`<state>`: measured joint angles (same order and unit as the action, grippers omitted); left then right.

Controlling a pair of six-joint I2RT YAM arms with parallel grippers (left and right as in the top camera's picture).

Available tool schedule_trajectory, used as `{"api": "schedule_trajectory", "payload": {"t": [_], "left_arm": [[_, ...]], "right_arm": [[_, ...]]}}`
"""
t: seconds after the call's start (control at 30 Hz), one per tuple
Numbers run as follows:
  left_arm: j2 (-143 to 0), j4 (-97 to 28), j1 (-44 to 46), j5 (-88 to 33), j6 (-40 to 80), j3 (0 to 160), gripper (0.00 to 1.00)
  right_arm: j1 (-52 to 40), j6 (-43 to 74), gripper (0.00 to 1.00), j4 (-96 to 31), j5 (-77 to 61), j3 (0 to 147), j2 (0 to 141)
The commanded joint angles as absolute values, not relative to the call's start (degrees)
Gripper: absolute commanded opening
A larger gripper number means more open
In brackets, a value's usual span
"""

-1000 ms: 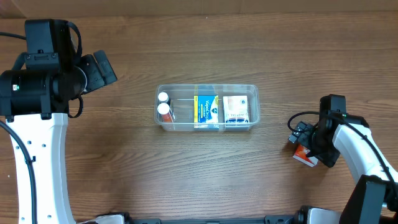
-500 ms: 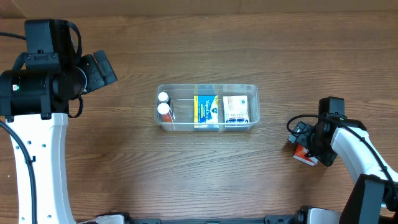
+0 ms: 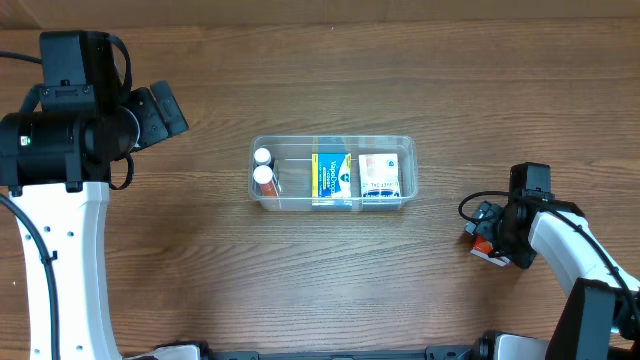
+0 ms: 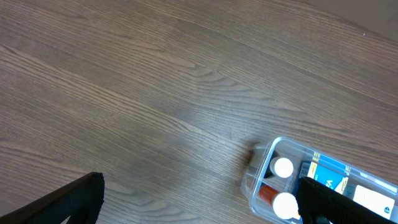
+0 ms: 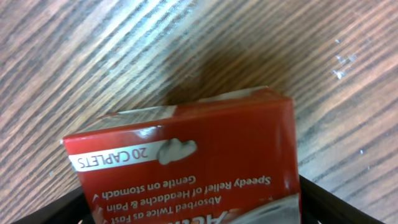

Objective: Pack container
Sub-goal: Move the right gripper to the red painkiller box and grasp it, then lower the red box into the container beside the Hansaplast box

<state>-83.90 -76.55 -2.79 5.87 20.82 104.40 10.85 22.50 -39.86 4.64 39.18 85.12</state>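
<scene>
The clear plastic container (image 3: 405,170) stands mid-table. It holds two white-capped bottles (image 3: 264,180), a blue and yellow box (image 3: 332,176) and a white and orange box (image 3: 378,174). My right gripper (image 3: 492,243) is at the right of the table, closing around a red caplet box (image 3: 484,248). In the right wrist view the red box (image 5: 186,162) fills the space between my fingers (image 5: 326,205), low over the wood. My left gripper (image 3: 165,110) is raised at the far left, open and empty. In its wrist view the gripper (image 4: 199,211) is wide open, with the container's corner (image 4: 255,186) at the lower right.
Bare wood-grain table (image 3: 330,280) lies all around the container. My left arm's white base and column (image 3: 60,270) stands along the left edge. A cable loops beside my right wrist (image 3: 468,208).
My right gripper has lowered slightly and begun to close, and the red box has not moved. The left arm and the container have not moved.
</scene>
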Motion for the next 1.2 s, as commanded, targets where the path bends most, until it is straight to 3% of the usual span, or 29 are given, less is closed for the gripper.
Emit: {"api": "schedule_trajectory", "payload": {"t": [0.0, 0.2, 0.5, 0.73, 0.9, 1.17], "left_arm": [[-84.0, -76.5, -3.1, 6.6, 20.1, 104.6, 1.00], [-84.0, -76.5, -3.1, 6.6, 20.1, 104.6, 1.00], [-84.0, -76.5, -3.1, 6.6, 20.1, 104.6, 1.00], [-84.0, -76.5, -3.1, 6.6, 20.1, 104.6, 1.00], [-84.0, -76.5, -3.1, 6.6, 20.1, 104.6, 1.00], [-84.0, -76.5, -3.1, 6.5, 20.1, 104.6, 1.00]], "right_arm": [[11.0, 22.5, 0.80, -38.8, 3.9, 38.4, 85.0], [11.0, 22.5, 0.66, -40.9, 2.8, 41.7, 84.9], [9.3, 21.3, 0.61, -52.6, -0.9, 58.8, 82.6], [-5.9, 13.4, 0.60, -60.8, -4.2, 77.8, 81.1], [-19.6, 13.3, 0.63, -57.3, -4.0, 79.2, 81.8], [-25.1, 13.5, 0.66, -55.9, -4.0, 79.1, 92.2]]}}
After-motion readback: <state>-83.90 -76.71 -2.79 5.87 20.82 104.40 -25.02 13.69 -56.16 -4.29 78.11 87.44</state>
